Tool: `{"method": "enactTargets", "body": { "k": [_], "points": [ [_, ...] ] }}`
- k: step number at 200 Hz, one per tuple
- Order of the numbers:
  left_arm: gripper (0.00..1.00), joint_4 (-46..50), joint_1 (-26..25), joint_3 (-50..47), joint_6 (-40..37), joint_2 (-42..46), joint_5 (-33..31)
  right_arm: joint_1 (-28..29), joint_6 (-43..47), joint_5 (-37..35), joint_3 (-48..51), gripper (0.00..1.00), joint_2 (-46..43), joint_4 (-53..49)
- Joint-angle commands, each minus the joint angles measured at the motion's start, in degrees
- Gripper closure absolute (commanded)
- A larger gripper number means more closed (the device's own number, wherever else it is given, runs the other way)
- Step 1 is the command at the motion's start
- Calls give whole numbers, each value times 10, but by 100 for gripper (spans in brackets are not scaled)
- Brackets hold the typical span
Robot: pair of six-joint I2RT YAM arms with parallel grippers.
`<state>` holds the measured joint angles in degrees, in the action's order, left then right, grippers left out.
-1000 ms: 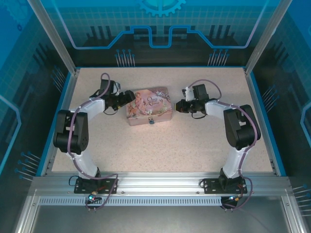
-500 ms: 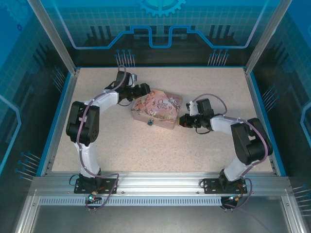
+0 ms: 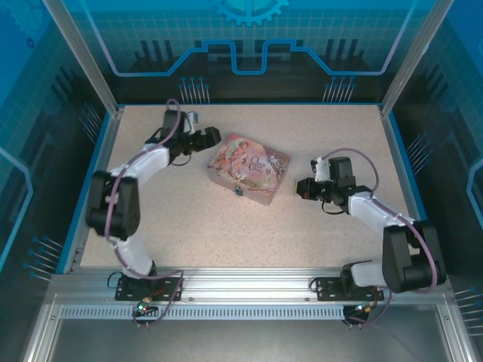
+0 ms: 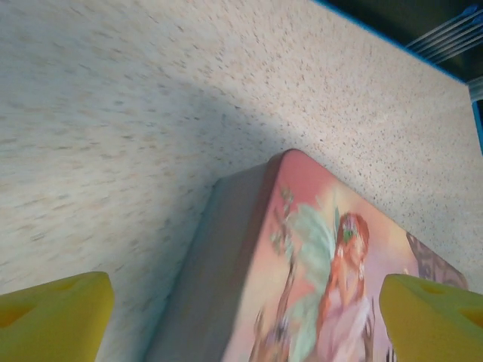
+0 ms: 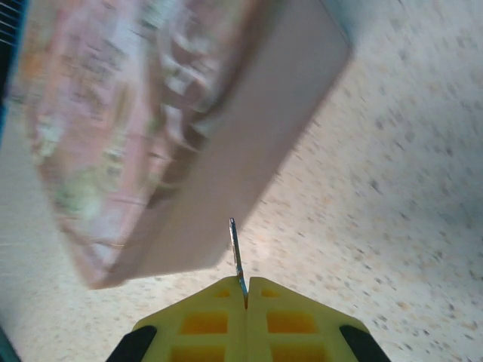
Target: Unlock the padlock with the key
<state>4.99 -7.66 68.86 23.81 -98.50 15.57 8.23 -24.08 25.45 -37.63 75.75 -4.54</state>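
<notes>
Holding the key [image 5: 237, 255] pinched between its closed fingers, the right gripper [image 5: 245, 292] shows the blade's long axis running almost straight up the wrist view. The tip is aimed at about 12 o'clock, toward the side wall of the pink box [image 5: 166, 128] but not touching it.

From above, the box [image 3: 249, 167] lies with its long axis from 10 to 4 o'clock. The padlock [image 3: 238, 191] hangs on its near long wall, at about 7 o'clock from the lid's centre.

The left gripper [image 3: 213, 139] is spread wide — one finger at each lower corner of its wrist view — beside the box's 10 o'clock corner.

Against half a second ago, the box has turned further clockwise, and the right gripper [image 3: 302, 188] has drawn back toward 3 o'clock, leaving a gap.

The table [image 3: 189, 226] is speckled beige with a blue rim, enclosed by an aluminium frame [image 3: 226, 283] and blue panels [image 3: 249, 38].
</notes>
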Motion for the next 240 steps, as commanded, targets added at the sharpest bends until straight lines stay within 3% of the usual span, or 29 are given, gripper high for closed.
{"method": "enactTargets", "body": {
  "k": [1,33,65,92,141,240],
  "points": [
    [8,-85,0,-100,-35,118,26,1,10,53,-40,100,-33,-14],
    [10,-189,-6,-248,-18,234,118,38,-21,103,-90,100,1,4],
    [11,-301,-45,-346,18,253,168,96,-88,140,-124,100,91,88],
    [12,-429,-79,-405,67,211,166,130,-113,117,-171,100,156,96],
    [14,-574,-116,-423,116,80,123,130,-122,77,-178,100,215,77],
    [16,-670,-153,-421,128,-42,90,126,-76,37,-188,100,224,22]
  ]
}}
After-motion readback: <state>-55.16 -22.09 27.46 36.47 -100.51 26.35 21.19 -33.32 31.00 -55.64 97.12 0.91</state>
